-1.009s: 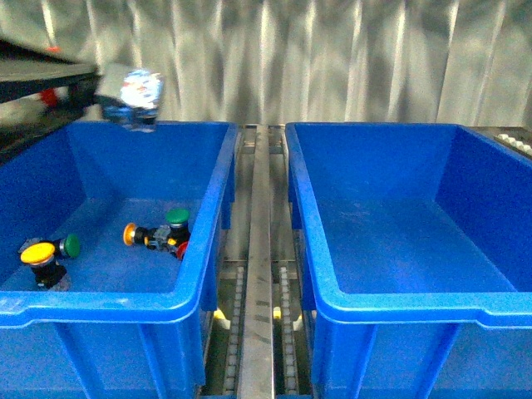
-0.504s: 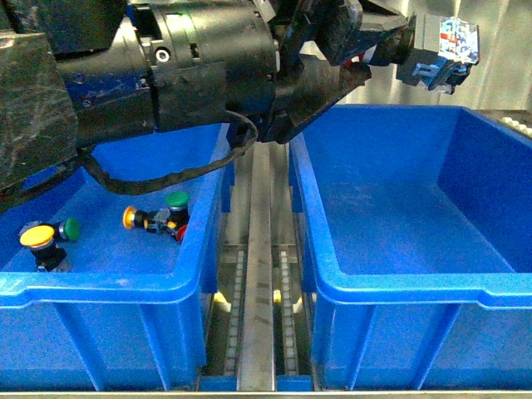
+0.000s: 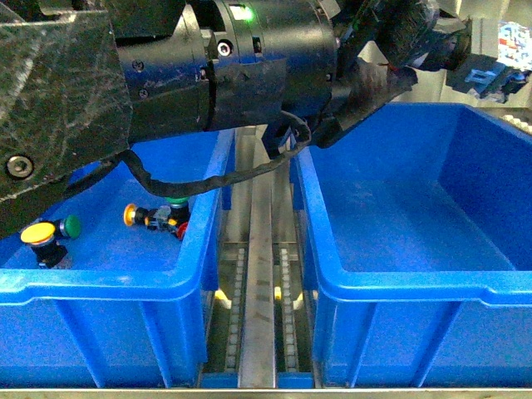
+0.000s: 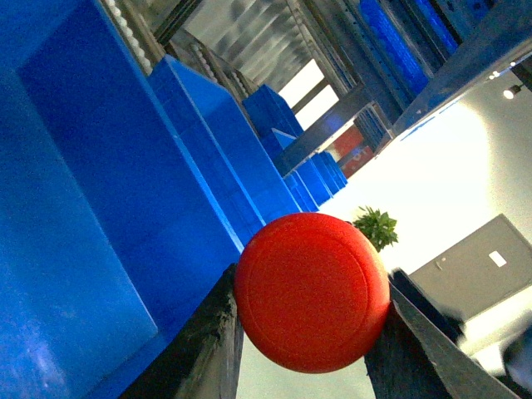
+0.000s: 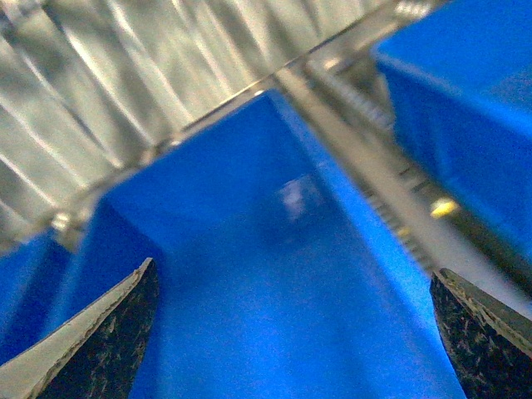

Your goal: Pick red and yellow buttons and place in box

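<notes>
corrugated metal wall behind, two blue bins on a roller rack. red button [image 4: 312,291] is clamped in my left gripper [image 4: 303,332], high over the right bin [image 3: 399,287]. risk: pads sit on the rounded cap, so it could slip, or bounce out if dropped from here. right gripper [image 5: 291,332] is spread wide, holding nothing. no buttons visible in the right bin. left bin [image 3: 100,287] holds a yellow button [image 3: 38,234], another yellow-orange one [image 3: 130,214], and green ones [image 3: 72,225].

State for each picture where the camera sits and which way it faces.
Front: on the body between the arms, facing forward and down over left bin, rail and right bin; the left arm crosses the top.
Left wrist: on the left arm, looking along the left pincer, shut on the red button, past a blue wall.
Right wrist: on the right arm, looking into a blue bin, blurred; the open right pincer frames it.
Shared: front and right wrist both show the rail.
</notes>
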Motion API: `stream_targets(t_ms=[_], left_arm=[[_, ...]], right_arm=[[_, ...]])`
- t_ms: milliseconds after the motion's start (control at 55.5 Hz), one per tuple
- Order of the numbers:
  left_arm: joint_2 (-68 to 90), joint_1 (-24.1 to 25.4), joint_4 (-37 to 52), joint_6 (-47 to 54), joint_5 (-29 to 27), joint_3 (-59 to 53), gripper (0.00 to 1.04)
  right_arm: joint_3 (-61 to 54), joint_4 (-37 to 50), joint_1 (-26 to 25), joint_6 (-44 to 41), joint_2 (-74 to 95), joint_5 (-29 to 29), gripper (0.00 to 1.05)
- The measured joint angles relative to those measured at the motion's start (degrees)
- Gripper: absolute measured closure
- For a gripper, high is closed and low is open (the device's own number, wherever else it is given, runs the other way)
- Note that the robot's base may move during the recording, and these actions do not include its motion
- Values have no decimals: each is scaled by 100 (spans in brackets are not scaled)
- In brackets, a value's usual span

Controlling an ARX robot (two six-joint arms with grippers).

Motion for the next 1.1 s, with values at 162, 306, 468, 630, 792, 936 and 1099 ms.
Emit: stream_targets(t_ms=[162, 306, 468, 630, 792, 936, 1099], left_arm=[[-208, -76, -175, 181, 15, 20, 72], [-302, -33, -175, 203, 4, 20, 72], [-310, -22, -166, 203, 37, 20, 72], [-319, 0, -136, 199, 46, 20, 72], [-317, -44, -44, 190, 44, 20, 72], [-264, -111, 26, 144, 24, 20, 72], [-59, -131, 50, 87, 20, 111, 72]], right_arm=[[678, -33, 706, 3805, 339, -461, 7], [901, 170, 1145, 4979, 439, -273, 7], [1029, 173, 1666, 5388, 603, 15, 7], [1034, 208, 2164, 5425, 782, 195, 7], [1049, 181, 2522, 5423, 901, 415, 7], [1163, 105, 2734, 5427, 903, 494, 7], [1325, 20, 2898, 5469, 859, 581, 7]])
